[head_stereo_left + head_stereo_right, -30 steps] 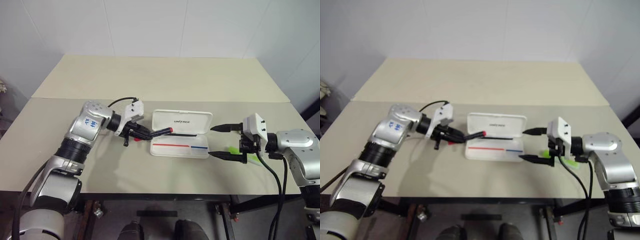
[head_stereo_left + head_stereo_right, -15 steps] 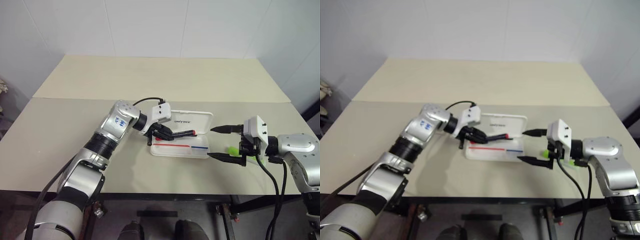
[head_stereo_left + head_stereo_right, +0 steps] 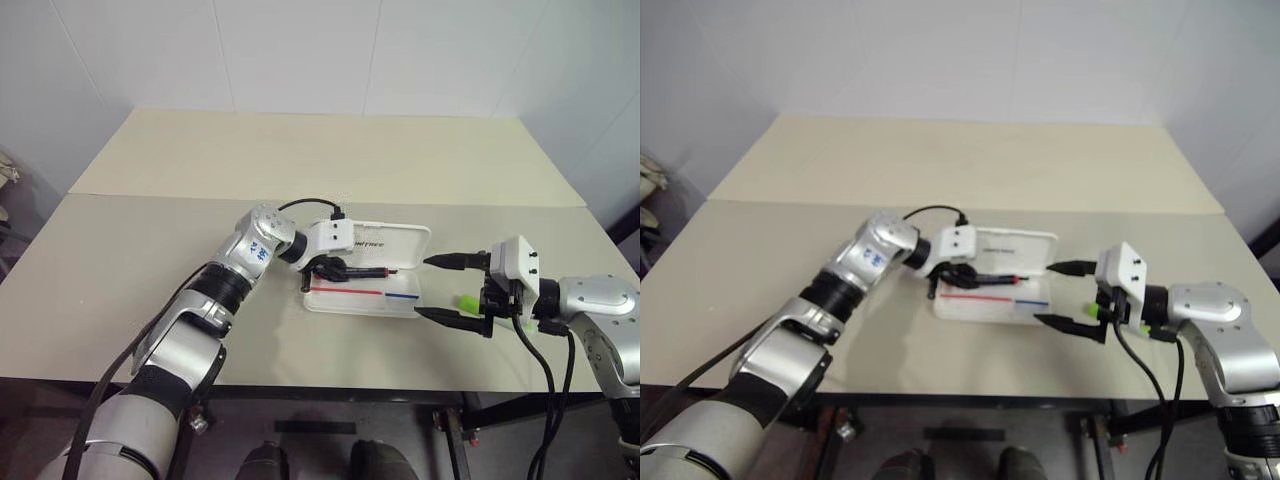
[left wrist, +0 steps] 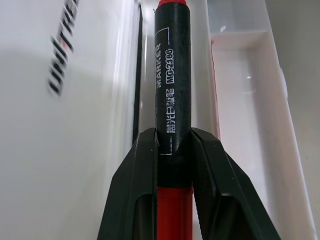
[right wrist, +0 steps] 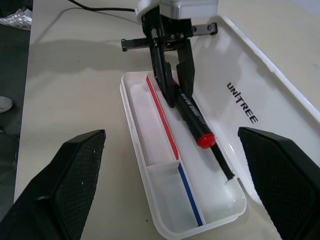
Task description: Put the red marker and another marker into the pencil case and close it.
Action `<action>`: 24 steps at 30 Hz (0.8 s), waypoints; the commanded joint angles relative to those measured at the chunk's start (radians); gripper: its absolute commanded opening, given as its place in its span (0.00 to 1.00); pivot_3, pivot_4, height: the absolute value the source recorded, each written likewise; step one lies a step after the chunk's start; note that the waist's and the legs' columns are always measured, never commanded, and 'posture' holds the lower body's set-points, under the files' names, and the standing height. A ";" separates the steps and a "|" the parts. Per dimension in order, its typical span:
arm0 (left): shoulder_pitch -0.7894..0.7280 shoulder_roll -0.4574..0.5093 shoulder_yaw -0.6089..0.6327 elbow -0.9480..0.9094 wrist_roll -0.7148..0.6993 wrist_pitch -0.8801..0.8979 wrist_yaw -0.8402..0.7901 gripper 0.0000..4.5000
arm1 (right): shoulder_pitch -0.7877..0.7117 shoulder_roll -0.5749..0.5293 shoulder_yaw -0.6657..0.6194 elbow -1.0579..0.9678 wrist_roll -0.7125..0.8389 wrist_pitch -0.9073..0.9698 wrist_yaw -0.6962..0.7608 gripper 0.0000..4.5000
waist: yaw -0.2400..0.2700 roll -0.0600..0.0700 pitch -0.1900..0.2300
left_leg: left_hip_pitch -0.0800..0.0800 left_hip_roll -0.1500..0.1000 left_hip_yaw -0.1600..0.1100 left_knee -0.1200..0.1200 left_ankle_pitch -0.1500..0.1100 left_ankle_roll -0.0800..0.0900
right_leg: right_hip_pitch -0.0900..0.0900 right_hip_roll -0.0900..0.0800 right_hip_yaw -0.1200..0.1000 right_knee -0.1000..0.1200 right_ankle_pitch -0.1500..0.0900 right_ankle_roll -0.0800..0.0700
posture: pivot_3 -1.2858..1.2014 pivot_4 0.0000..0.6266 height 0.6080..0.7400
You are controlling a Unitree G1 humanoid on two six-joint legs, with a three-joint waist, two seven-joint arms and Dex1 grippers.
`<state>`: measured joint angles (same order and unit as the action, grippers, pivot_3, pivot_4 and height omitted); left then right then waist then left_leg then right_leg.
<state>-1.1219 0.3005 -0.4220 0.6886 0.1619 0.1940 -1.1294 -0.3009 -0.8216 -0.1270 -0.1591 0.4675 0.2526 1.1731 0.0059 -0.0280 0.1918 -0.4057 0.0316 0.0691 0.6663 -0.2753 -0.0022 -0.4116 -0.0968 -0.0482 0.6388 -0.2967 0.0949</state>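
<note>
Nearest you, your right gripper stands wide and empty just right of the open pencil case, with the green marker on the table beside its lower finger. Your left gripper pinches the red marker over the case's tray, along the hinge.

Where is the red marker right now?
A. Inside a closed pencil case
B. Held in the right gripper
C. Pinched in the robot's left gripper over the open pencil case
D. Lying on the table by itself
C: the left gripper is shut on the red marker, holding it over the tray of the open pencil case.
</note>
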 commanded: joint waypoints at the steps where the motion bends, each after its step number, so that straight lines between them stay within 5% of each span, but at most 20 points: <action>1: -0.028 -0.025 0.018 0.011 -0.005 -0.005 0.009 0.20 | 0.005 -0.004 -0.037 -0.048 0.027 0.002 -0.015 1.00 | 0.000 0.000 0.000 | 0.000 0.000 0.000 0.000 0.000 0.000 | 0.000 0.000 0.000 0.000 0.000 0.000 | 0.52 0.24 1.00; 6: -0.031 -0.058 0.041 -0.009 -0.033 0.006 -0.015 0.55 | 0.006 0.000 -0.032 -0.048 0.028 0.000 -0.025 1.00 | 0.001 0.000 0.000 | 0.000 0.000 0.000 0.000 0.000 0.000 | 0.000 0.000 0.000 0.000 0.000 0.000 | 0.52 0.24 1.00; 17: 0.023 -0.022 0.067 -0.223 -0.099 0.103 -0.097 0.55 | -0.030 0.006 -0.011 0.001 0.018 -0.006 -0.012 1.00 | -0.001 0.000 0.000 | 0.000 0.000 0.000 0.000 0.000 0.000 | 0.000 0.000 0.000 0.000 0.000 0.000 | 0.52 0.24 1.00; 20: 0.073 0.045 0.119 -0.385 -0.159 0.178 -0.124 0.68 | -0.054 -0.016 -0.004 0.060 -0.002 -0.003 0.011 1.00 | -0.008 0.000 0.000 | 0.000 0.000 -0.001 0.000 0.000 0.000 | 0.000 0.000 0.001 0.000 0.000 0.000 | 0.52 0.24 1.00; 24: 0.173 0.178 0.218 -0.578 -0.278 0.204 -0.200 0.96 | -0.094 -0.052 0.003 0.172 -0.034 -0.009 0.059 1.00 | -0.011 0.001 0.000 | 0.001 0.001 -0.003 0.000 0.000 0.000 | 0.000 0.001 0.002 0.001 0.000 0.000 | 0.52 0.24 1.00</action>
<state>-0.9626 0.4547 -0.2598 0.1911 -0.0564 0.3953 -1.2990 -0.3735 -0.8433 -0.1111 -0.0077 0.4405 0.2611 1.2111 -0.0054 -0.0268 0.1922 -0.4037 0.0327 0.0661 0.6658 -0.2752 -0.0024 -0.4114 -0.0961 -0.0457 0.6402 -0.2966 0.0952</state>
